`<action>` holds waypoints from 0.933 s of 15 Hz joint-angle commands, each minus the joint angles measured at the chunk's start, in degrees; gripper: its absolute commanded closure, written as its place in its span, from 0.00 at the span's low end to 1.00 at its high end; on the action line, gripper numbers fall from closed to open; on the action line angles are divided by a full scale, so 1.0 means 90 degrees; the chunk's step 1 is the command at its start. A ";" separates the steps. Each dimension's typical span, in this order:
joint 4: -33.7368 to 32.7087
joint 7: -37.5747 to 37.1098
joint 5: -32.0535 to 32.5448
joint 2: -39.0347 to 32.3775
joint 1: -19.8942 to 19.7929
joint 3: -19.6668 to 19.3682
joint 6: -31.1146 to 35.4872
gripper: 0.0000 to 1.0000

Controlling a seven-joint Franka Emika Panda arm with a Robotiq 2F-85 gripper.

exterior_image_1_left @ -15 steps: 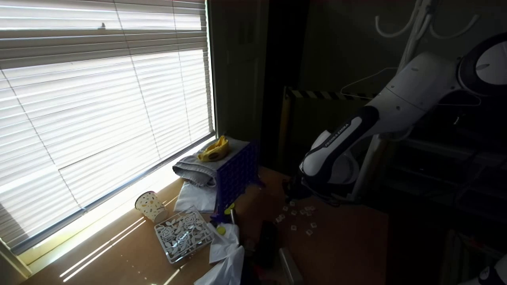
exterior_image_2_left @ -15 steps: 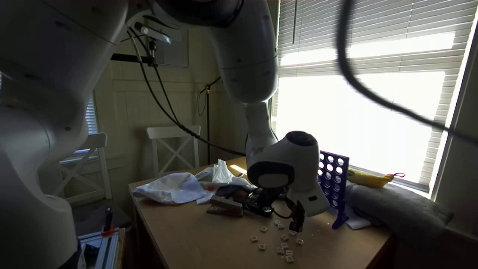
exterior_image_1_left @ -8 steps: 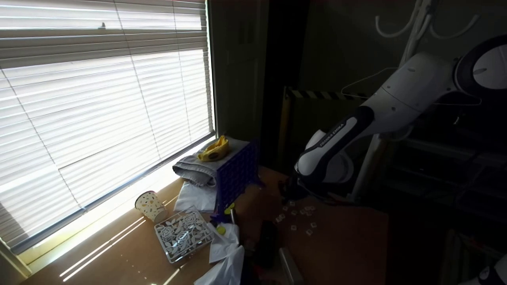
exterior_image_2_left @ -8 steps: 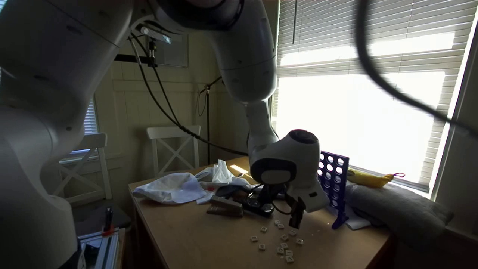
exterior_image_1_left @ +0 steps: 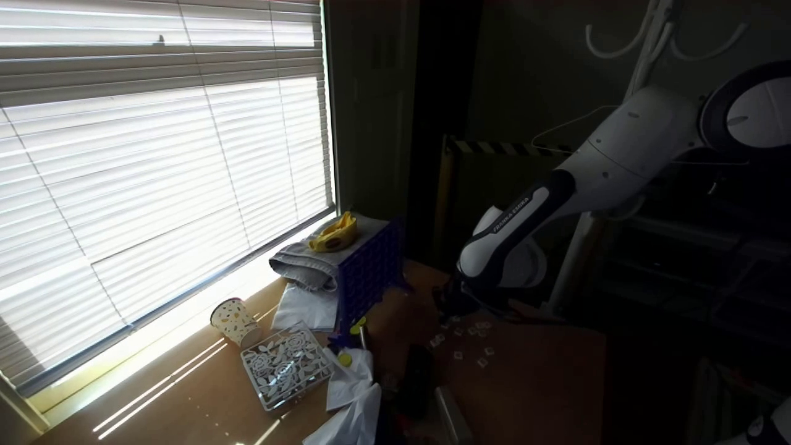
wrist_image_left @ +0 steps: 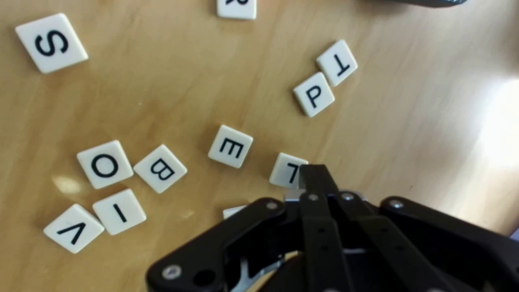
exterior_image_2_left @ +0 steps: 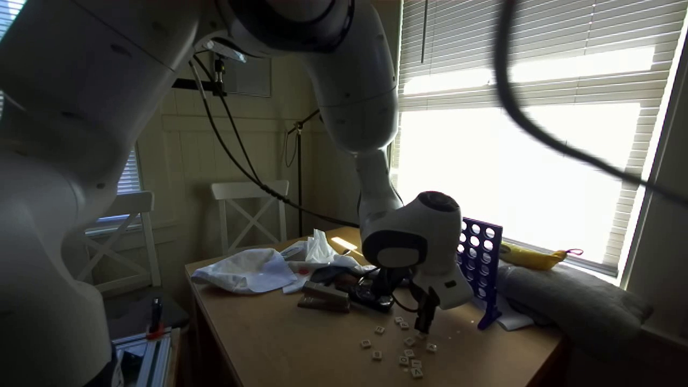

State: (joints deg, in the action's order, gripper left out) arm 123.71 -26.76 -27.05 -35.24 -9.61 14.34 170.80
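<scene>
Wooden tabletop (wrist_image_left: 162,89): cup (exterior_image_1_left: 236,324), letter tiles (wrist_image_left: 230,146).

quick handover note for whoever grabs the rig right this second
Tool: looks shut, low over the table; nothing visibly held.
Things: L tile partly behind the tool in the wrist view, contact unclear; E tile near it; P tile and T tile farther off.
Done: tool is at the L tile.
Left: no tile looks gripped or lifted yet.

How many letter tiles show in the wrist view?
11: S upper left; R at the top edge; T and P upper right; E near centre; L and one unreadable tile partly behind the gripper, which may hide more; O, B, I and V lower left.
</scene>
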 commanded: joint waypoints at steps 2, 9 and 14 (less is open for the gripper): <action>-0.0274 0.0219 -0.0213 -0.0206 0.0181 -0.0174 -0.0077 1.00; -0.0262 0.0667 0.0034 -0.0181 0.0289 -0.0282 -0.0099 1.00; -0.0181 0.1836 0.0206 -0.0148 -0.0008 0.0037 -0.0228 1.00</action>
State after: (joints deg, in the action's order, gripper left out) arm 122.41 -15.73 -26.58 -35.93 -8.01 13.17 170.53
